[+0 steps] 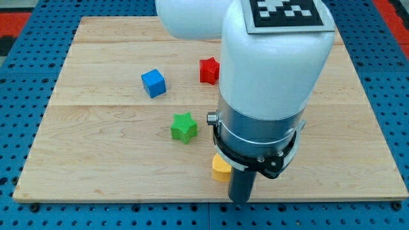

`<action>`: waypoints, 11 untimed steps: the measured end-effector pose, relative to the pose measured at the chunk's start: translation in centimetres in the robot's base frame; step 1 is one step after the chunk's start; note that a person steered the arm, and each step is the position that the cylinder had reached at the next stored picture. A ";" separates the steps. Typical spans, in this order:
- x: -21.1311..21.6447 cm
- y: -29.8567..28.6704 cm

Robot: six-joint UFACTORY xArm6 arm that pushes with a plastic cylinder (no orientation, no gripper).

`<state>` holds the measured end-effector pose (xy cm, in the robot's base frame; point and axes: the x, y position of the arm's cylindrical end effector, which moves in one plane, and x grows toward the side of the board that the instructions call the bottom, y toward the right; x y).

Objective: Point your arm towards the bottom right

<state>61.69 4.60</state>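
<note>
My tip [239, 200] is at the bottom edge of the wooden board [96, 160], right of centre, under the big white and grey arm. A yellow block [220, 170] lies just left of the rod and is partly hidden by it; I cannot tell if they touch. A green star block [184, 127] sits up and left of the tip. A blue cube [153, 83] is further up and left. A red star block [208, 70] is near the top centre, partly hidden by the arm.
The board lies on a blue perforated table [19, 96]. The arm body covers much of the board's right middle. A black and white marker [284, 13] sits on top of the arm.
</note>
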 end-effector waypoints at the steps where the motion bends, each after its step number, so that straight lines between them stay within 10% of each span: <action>1: 0.0 1.0; 11: -1.2 14.5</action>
